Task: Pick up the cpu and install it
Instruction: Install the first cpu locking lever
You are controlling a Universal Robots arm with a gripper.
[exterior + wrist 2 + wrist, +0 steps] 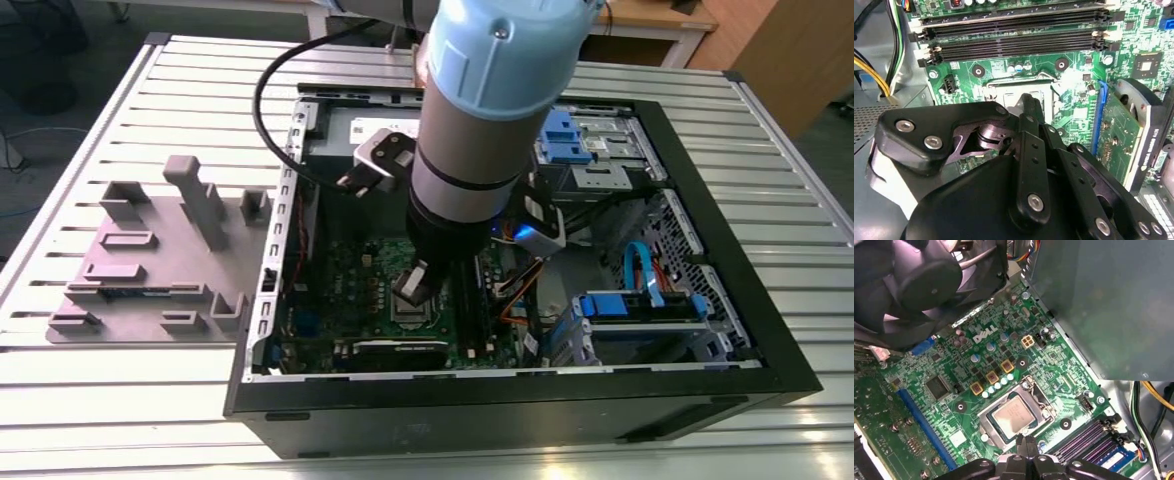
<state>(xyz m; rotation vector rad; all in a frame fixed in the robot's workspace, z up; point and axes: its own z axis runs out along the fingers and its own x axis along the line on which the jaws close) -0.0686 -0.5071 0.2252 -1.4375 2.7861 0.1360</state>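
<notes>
Shut pincer (1024, 441) hovers just above cpu (1013, 415) seated in socket (1015, 416).

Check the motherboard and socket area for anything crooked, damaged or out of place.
Nothing stands out. The small square silver-topped cpu lies flat and square inside the metal-framed socket on the green motherboard. The black gripper hovers just above the socket edge, fingers together, holding nothing.

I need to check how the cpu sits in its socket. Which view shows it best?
The first wrist view: the cpu lies in plain sight inside the socket, just beyond the shut gripper. In the second wrist view the gripper covers most of the socket. In the exterior view the arm blocks that spot.
</notes>
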